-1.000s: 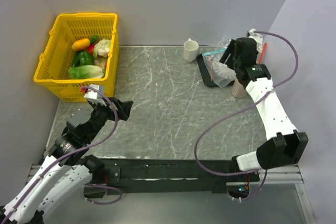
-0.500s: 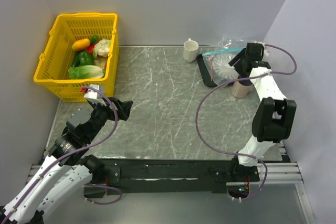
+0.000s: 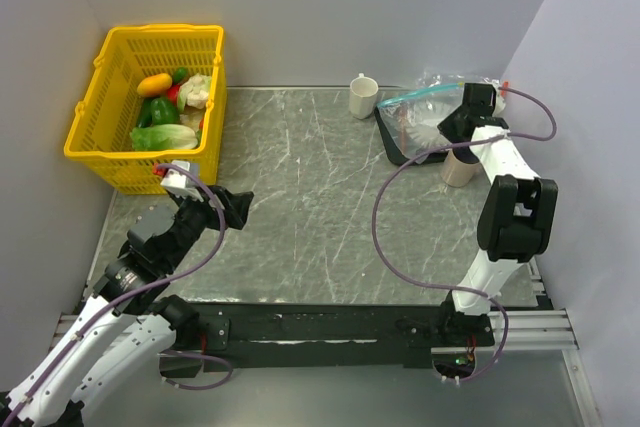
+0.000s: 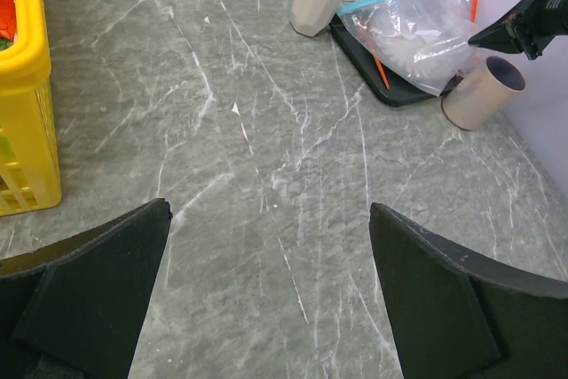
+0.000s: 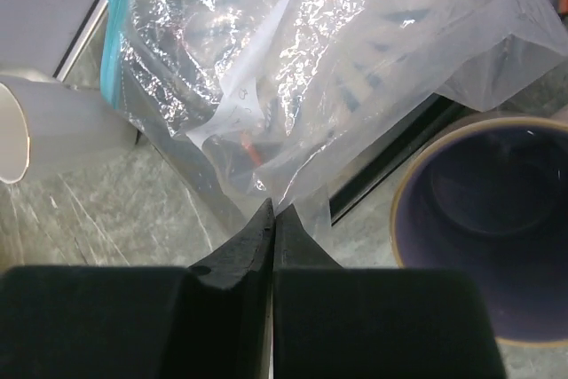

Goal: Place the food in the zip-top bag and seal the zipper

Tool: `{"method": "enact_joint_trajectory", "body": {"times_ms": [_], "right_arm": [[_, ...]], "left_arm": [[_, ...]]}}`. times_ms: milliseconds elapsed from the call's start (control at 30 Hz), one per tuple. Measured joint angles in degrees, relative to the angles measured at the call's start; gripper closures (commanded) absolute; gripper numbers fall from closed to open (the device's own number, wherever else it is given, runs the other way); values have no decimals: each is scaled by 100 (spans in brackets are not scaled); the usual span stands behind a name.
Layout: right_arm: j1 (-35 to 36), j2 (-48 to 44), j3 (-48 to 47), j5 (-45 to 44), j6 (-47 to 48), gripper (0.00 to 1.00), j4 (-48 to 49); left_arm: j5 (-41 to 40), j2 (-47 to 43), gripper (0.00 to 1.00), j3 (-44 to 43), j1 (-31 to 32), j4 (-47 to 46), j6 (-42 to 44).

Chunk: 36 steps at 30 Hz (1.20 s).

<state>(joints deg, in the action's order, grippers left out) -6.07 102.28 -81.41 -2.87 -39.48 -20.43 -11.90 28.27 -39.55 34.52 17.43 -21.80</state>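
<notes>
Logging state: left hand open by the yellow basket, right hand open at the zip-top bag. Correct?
Not quite: the right hand is shut, pinching the zip-top bag, per the right wrist view; the left hand is open by the yellow basket.

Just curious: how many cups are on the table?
2. A white mug at the back, left of the zip-top bag; a beige cup nearer, beside the black tray.
</notes>
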Motion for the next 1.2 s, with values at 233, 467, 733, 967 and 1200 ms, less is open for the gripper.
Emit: {"method": "enact_joint_trajectory", "body": {"times_ms": [233,467,733,967,1200], "right_arm": [[251,-584,17,-101,245,100,-37],[1126,-1996,28,0,577,100,-125],[2396,-2677,-205,1268,911,100,-533],[2490,-3418,815,2457,1141,27,-841],[2540,-4022,2122,1823,1423,18,-1676]], "left_arm": [[2,52,1,0,-20,2,9],[2,87,1,0,-37,2,11],[0,83,1,0,-59,2,9],[-2,33,1,0,-59,0,9],[0,48,1,0,-59,4,9]]}}
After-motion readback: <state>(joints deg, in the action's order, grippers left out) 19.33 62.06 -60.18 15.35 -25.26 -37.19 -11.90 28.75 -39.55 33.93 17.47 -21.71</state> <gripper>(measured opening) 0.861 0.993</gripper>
